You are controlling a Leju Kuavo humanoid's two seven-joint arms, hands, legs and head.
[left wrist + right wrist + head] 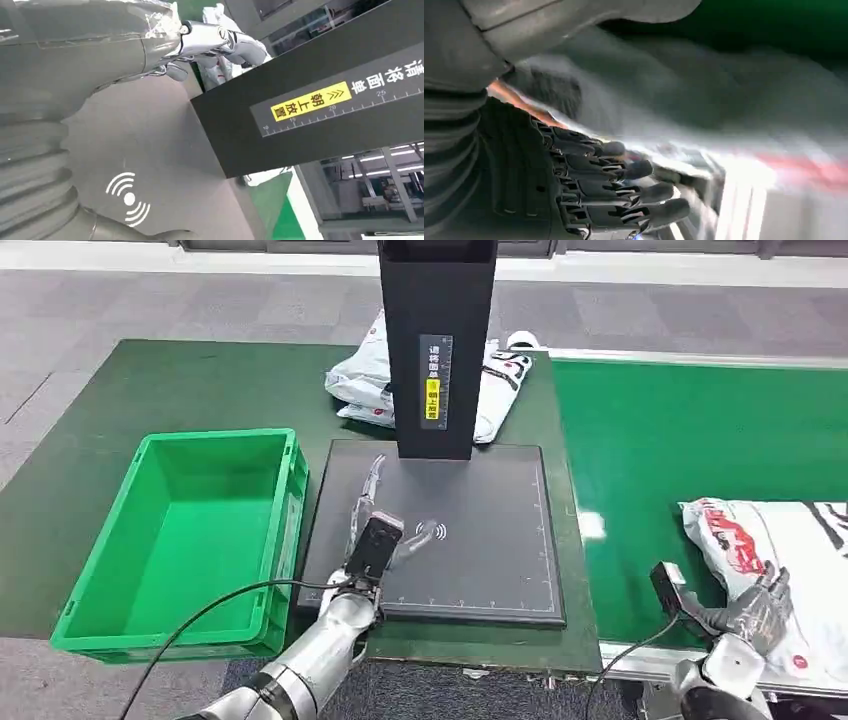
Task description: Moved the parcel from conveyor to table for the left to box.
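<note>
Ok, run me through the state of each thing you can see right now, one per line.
Left hand: over the dark scanner pad, fingers apart, holding nothing.
Right hand: on the parcel; grip unclear, wrist view blurred.
Parcel: lying flat on the conveyor, not yet moved.
Green crate: upright, empty.
Parcels behind the scanner post: piled on the table.

black scanner post (pixel 437 340) – upright on dark pad (pixel 490 540); white bags (pixel 365 375) – piled behind post

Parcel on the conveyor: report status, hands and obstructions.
Right hand on the parcel, grip unconfirmed. Parcel on conveyor, not lifted. Left hand open over scanner pad. Crate empty.
</note>
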